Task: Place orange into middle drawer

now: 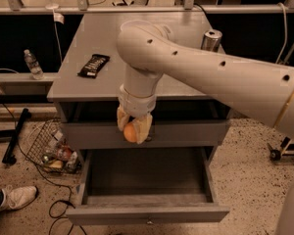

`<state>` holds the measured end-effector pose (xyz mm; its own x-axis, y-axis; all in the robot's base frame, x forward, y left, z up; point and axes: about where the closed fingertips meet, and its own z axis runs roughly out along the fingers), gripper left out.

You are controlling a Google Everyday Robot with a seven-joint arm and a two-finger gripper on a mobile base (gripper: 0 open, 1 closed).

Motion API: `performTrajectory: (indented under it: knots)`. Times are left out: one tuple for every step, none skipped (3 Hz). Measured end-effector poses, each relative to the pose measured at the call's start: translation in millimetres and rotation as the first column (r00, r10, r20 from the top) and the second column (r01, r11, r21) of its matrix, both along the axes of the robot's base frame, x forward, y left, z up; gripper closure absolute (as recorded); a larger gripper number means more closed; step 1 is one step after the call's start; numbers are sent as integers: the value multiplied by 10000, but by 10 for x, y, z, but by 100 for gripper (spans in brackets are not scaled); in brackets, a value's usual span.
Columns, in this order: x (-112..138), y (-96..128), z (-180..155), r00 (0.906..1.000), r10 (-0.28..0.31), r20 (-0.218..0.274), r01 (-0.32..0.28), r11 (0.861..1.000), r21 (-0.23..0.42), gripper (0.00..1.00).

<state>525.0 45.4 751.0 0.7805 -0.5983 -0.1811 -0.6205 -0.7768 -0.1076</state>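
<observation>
My gripper point(134, 131) is shut on the orange point(131, 132), a small round fruit held between its pale fingers point(145, 126). It hangs in front of the closed upper drawer front point(186, 133) and covers that drawer's knob. The middle drawer point(88, 199) is pulled out wide below and in front of the gripper, its grey inside bare, with a small dark knob point(148, 223) on its front. The orange is above the drawer's back part, not touching it.
On the cabinet top point(103, 38) lie a black snack bar point(93, 65) at the left and a can point(211, 39) at the right. A water bottle point(32, 64), a wire basket point(54, 151), cables and a shoe point(19, 197) are at the left.
</observation>
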Motion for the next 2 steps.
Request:
performTrajectory:
  knots:
    - [-83,-20,-433,9976,627,-284,-617,9975,345,100]
    - [-176,-2,-868,9968,585,-538,-546,9959,719,100]
